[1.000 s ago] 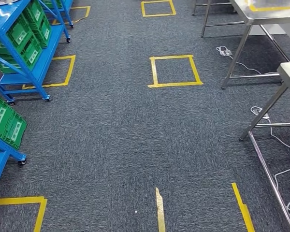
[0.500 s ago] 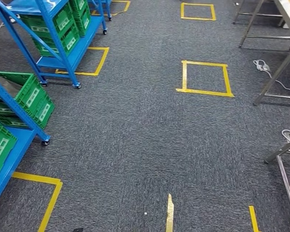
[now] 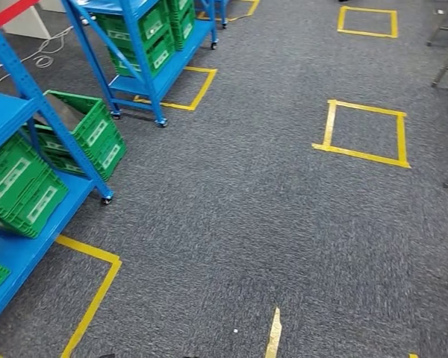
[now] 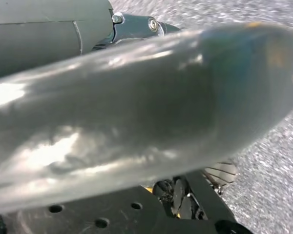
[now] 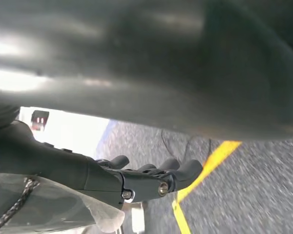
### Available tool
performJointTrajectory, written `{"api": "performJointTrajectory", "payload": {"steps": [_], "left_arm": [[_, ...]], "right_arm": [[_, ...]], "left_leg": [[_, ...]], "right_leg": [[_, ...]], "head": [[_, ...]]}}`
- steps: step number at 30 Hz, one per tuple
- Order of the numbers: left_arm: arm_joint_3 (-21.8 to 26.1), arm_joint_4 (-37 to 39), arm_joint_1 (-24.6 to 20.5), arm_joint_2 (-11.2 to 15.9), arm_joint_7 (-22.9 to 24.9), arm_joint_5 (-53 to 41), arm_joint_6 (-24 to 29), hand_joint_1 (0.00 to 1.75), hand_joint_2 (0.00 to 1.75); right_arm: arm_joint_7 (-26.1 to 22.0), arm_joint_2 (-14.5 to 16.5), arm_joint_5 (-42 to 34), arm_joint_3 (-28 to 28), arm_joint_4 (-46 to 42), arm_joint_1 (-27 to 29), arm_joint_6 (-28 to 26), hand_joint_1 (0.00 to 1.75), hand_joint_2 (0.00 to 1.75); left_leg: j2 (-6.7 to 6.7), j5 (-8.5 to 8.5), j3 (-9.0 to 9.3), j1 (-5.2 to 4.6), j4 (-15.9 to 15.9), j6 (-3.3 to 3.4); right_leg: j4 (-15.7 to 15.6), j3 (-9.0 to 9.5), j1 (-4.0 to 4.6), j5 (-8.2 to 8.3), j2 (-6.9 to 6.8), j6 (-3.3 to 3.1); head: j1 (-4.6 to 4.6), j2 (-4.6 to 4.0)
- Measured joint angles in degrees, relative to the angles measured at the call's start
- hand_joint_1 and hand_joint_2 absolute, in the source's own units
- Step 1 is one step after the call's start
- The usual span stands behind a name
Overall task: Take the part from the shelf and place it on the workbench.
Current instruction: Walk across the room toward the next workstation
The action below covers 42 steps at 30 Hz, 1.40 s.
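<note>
The whole head view has swung since the earlier frames: the blue shelves have slid in from the left and the steel worktops have slipped almost out on the right, which is the camera turning and not the things moving.

Nearest, a short strip of yellow tape [image 3: 274, 335] lies on the grey carpet [image 3: 239, 209], with a taped corner [image 3: 95, 294] to its left. Just beyond that corner stands the near blue shelf [image 3: 19, 250] on castors, carrying green crates [image 3: 19, 186] with white labels. Two more green crates sit stacked at the shelf's far end. I cannot make out the part in any crate, so its place, heading and long axis cannot be told.

Farther off, right of centre, a yellow taped square [image 3: 328, 125] marks the carpet. At far left a second blue shelf [image 3: 145, 60] holds more green crates, and a white cable [image 3: 41, 56] trails beside it. Steel worktop legs [image 3: 447, 63] stand at the far right.

In the right wrist view the right hand [image 5: 145, 180] hangs over the carpet, its dark fingers [image 5: 181, 170] stretched out side by side and holding nothing. In the left wrist view the left hand [image 4: 137, 112] is a blurred grey mass, and how its fingers lie cannot be told.
</note>
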Motion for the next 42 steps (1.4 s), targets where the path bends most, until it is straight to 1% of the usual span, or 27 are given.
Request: {"api": "performJointTrajectory", "payload": {"steps": [2, 4, 6, 7, 9, 10, 11, 12, 13, 14, 15, 17, 19, 20, 21, 22, 23, 26, 28, 29, 31, 33, 35, 37, 39, 41, 42], "left_arm": [[0.5, 0.0, 0.1, 0.0, 2.1, 0.2, 0.2, 0.00, 0.00], [0.9, 0.0, 0.3, -0.2, 4.5, 0.3, 0.4, 0.00, 0.00], [1.6, 0.0, 0.9, -0.6, 5.6, 0.6, 0.6, 0.00, 0.00], [2.1, 0.0, 1.3, -0.8, 5.7, 0.8, 0.7, 0.00, 0.00], [3.0, -0.1, 1.6, -1.2, 6.0, 1.0, 0.9, 0.00, 0.00], [3.5, -0.1, 1.6, -1.3, 6.5, 1.0, 0.8, 0.00, 0.00], [3.8, -0.1, 1.6, -1.3, 7.0, 0.9, 0.6, 0.00, 0.00], [4.2, -0.1, 1.5, -1.4, 7.6, 0.9, 0.4, 0.00, 0.00], [4.5, -0.1, 1.6, -1.4, 7.9, 0.8, 0.3, 0.00, 0.00], [4.8, -0.1, 1.6, -1.4, 8.1, 0.8, 0.1, 0.00, 0.00], [5.0, -0.1, 1.6, -1.4, 8.1, 0.9, -0.1, 0.00, 0.00], [5.7, -0.3, 1.6, -1.4, 7.0, 1.6, -0.5, 0.00, 0.00], [7.1, -0.7, 1.5, -1.3, 4.4, 3.2, -0.3, 0.00, 0.00], [8.0, -1.0, 1.6, -1.3, 2.9, 3.9, 0.0, 0.00, 0.00], [8.9, -1.2, 1.6, -1.1, 1.4, 4.5, 0.1, 0.00, 0.00], [9.8, -1.5, 1.7, -0.9, 0.2, 4.8, 0.1, 0.00, 0.00], [10.6, -1.7, 1.7, -0.7, -0.5, 5.1, 0.0, 0.00, 0.00], [12.5, -2.3, 1.5, -0.6, -0.9, 5.5, -0.5, 0.00, 0.00], [13.6, -2.4, 1.4, -1.1, 0.8, 5.0, -0.3, 0.00, 0.00], [14.1, -2.4, 1.4, -1.4, 2.3, 4.6, -0.1, 0.00, 0.00], [15.0, -2.4, 1.8, -2.3, 5.2, 3.7, 0.4, 0.00, 0.00], [15.8, -2.4, 1.8, -3.3, 7.5, 3.2, 0.9, 0.00, 0.00], [16.5, -2.4, 1.6, -4.2, 9.3, 3.0, 1.3, 0.00, 0.00], [17.2, -2.4, 1.6, -4.9, 10.2, 3.0, 1.6, 0.00, 0.00], [17.7, -2.4, 1.7, -5.3, 10.6, 3.0, 1.7, 0.00, 0.00], [18.0, -2.4, 1.6, -5.4, 10.8, 3.0, 1.7, 0.00, 0.00], [18.1, -2.4, 1.5, -5.5, 10.8, 3.0, 1.7, 0.00, 0.00]], "right_arm": [[0.0, 0.2, 0.9, 0.3, 0.0, 0.0, -0.5, 0.00, 0.00], [0.0, 0.4, 2.0, 0.7, 0.0, -0.1, -0.5, 0.00, 0.00], [0.0, 0.5, 3.5, 1.5, 0.1, -0.4, -0.3, 0.00, 0.00], [0.1, 0.5, 4.2, 2.0, 0.1, -0.6, -0.2, 0.00, 0.00], [0.1, 0.5, 4.8, 2.7, 0.1, -0.8, 0.0, 0.00, 0.00], [0.0, 0.5, 4.7, 2.9, 0.1, -0.8, -0.1, 0.00, 0.00], [-0.7, 0.5, 4.4, 3.0, 0.1, -0.8, -0.1, 0.00, 0.00], [-1.9, 0.5, 4.1, 3.0, 0.1, -0.8, -0.3, 0.00, 0.00], [-3.5, 0.5, 3.9, 3.0, 0.1, -0.7, -0.4, 0.00, 0.00], [-5.0, 0.5, 3.7, 3.0, 0.1, -0.8, -0.6, 0.00, 0.00], [-6.1, 0.5, 3.6, 3.0, 0.1, -0.8, -0.7, 0.00, 0.00], [-6.8, 0.4, 4.0, 3.1, 0.1, -0.7, -0.9, 0.00, 0.00], [-6.9, 0.4, 4.9, 3.4, 0.3, -0.5, -1.3, 0.00, 0.00], [-6.9, 0.4, 5.2, 3.6, 0.3, -0.5, -1.6, 0.00, 0.00], [-6.7, 0.4, 5.3, 3.7, 0.3, -0.5, -1.7, 0.00, 0.00], [-6.2, 0.4, 5.4, 3.8, 0.3, -0.5, -1.6, 0.00, 0.00], [-5.4, 0.4, 5.5, 3.9, 0.3, -0.5, -1.3, 0.00, 0.00], [-3.7, 0.5, 7.1, 4.6, 0.4, -0.2, -0.9, 0.00, 0.00], [-3.7, 0.5, 8.8, 5.5, 0.4, 0.1, -2.2, 0.00, 0.00], [-3.7, 0.5, 9.7, 6.0, 0.4, 0.1, -3.0, 0.00, 0.00], [-3.7, 0.5, 10.8, 7.1, 0.4, 0.1, -3.9, 0.00, 0.00], [-3.7, 0.6, 11.1, 7.9, 0.4, 0.1, -3.6, 0.00, 0.00], [-3.7, 0.6, 10.9, 8.2, 0.5, 0.0, -2.8, 0.00, 0.00], [-3.7, 0.7, 10.6, 8.3, 0.5, -0.3, -2.2, 0.00, 0.00], [-3.7, 0.7, 10.5, 8.5, 0.5, -0.4, -2.0, 0.00, 0.00], [-3.9, 0.7, 10.4, 8.7, 0.6, -0.4, -2.0, 0.00, 0.00], [-4.1, 0.7, 10.4, 8.7, 0.6, -0.3, -2.0, 0.00, 0.00]], "left_leg": [[2.42, 3.02, 3.86, -0.56, -7.7, 0.74], [3.87, 3.28, 5.33, -1.14, -10.9, 1.37], [2.87, 3.24, 5.35, -1.18, -11.3, 1.85], [2.27, 3.36, 5.52, -1.02, -11.6, 2.11], [1.02, 3.64, 5.92, -0.55, -12.2, 2.64], [0.33, 3.64, 5.94, -0.47, -12.3, 2.82], [-0.41, 3.62, 5.92, -0.43, -12.3, 2.94], [-1.18, 3.59, 5.94, -0.42, -12.3, 3.01], [-1.97, 3.55, 6.01, -0.42, -12.2, 3.04], [-2.78, 3.49, 6.12, -0.39, -12.2, 2.99], [-3.64, 3.40, 6.28, -0.33, -12.1, 2.88], [-5.30, 3.06, 6.42, -0.23, -11.8, 2.37], [-6.61, 2.91, 6.01, -0.16, -11.4, 1.73], [-7.19, 3.01, 5.74, -0.10, -11.3, 1.42], [-7.77, 3.12, 5.51, 0.03, -11.2, 1.12], [-7.63, 3.03, 5.34, 0.09, -11.0, 0.83], [-6.59, 2.54, 4.99, 0.04, -10.2, 0.56], [-1.74, -1.77, 1.17, -0.12, -1.8, -0.17], [-0.86, -3.75, -1.74, 0.07, 4.1, -0.38], [-0.70, -3.26, -2.05, 0.14, 4.7, -0.37], [0.07, 0.52, 0.40, 0.12, -0.5, 0.02], [2.48, 3.18, 3.86, -0.46, -7.6, 0.78], [3.86, 3.02, 5.09, -1.05, -10.3, 1.37], [2.76, 3.04, 5.18, -0.97, -11.0, 1.84], [1.46, 3.46, 5.56, -0.57, -11.8, 2.45], [0.18, 3.67, 5.73, -0.32, -12.1, 2.87], [-0.57, 3.66, 5.69, -0.29, -12.1, 2.97]], "right_leg": [[0.0, 0.54, 0.21, -0.54, -1.26, 0.27], [0.0, 0.83, 0.43, -0.99, -2.48, 0.82], [-0.1, 1.24, 0.46, -1.31, -3.47, 1.42], [0.1, 1.33, 0.39, -1.69, -2.83, 1.70], [3.2, -0.03, 0.20, -3.72, 0.35, 2.15], [6.7, -1.79, 0.08, -5.40, 2.14, 2.28], [10.8, -3.90, 0.00, -7.05, 3.12, 2.40], [14.2, -5.86, -0.05, -8.16, 3.50, 2.52], [16.2, -7.17, -0.10, -8.24, 3.61, 2.62], [15.8, -7.39, -0.17, -7.03, 3.65, 2.70], [13.2, -6.59, -0.28, -4.81, 3.87, 2.78], [5.6, -3.57, -0.64, -0.57, 5.97, 2.96], [1.3, -1.51, -0.87, 0.47, 8.21, 2.79], [1.0, -1.24, -0.82, 0.20, 8.57, 2.54], [0.8, -1.05, -0.78, 0.21, 8.08, 2.19], [0.7, -1.00, -0.77, 0.31, 7.43, 1.83], [0.6, -0.87, -0.78, 0.36, 6.75, 1.44], [0.4, -0.47, -0.71, 0.08, 4.09, 0.43], [0.4, -0.24, -0.58, -0.25, 2.23, 0.21], [0.4, -0.08, -0.54, -0.43, 1.44, 0.20], [0.4, 0.52, -0.43, -0.86, 0.07, 0.35], [0.4, 0.84, -0.22, -1.44, -1.22, 0.81], [0.3, 0.90, 0.02, -1.90, -2.64, 1.36], [0.0, 1.63, 0.08, -2.19, -3.67, 1.86], [1.6, 1.41, -0.08, -3.34, -1.23, 2.42], [7.9, -1.89, -0.26, -6.31, 2.49, 2.86], [12.0, -4.22, -0.30, -7.81, 3.29, 3.00]], "head": [[-0.02, 0.00], [-0.02, 0.00], [0.00, 0.00], [0.11, 0.00], [0.38, 0.00], [0.56, 0.00], [0.62, 0.00], [0.66, 0.00], [0.66, 0.00], [0.65, 0.00], [0.64, 0.00], [0.70, 0.00], [0.75, 0.00], [0.76, 0.00], [0.74, 0.00], [0.75, 0.00], [0.58, 0.00], [0.02, 0.00], [0.02, 0.00], [0.01, 0.00], [0.01, 0.00], [0.00, 0.00], [0.13, 0.00], [0.27, 0.00], [0.64, 0.00], [1.02, 0.00], [1.05, 0.00]]}}
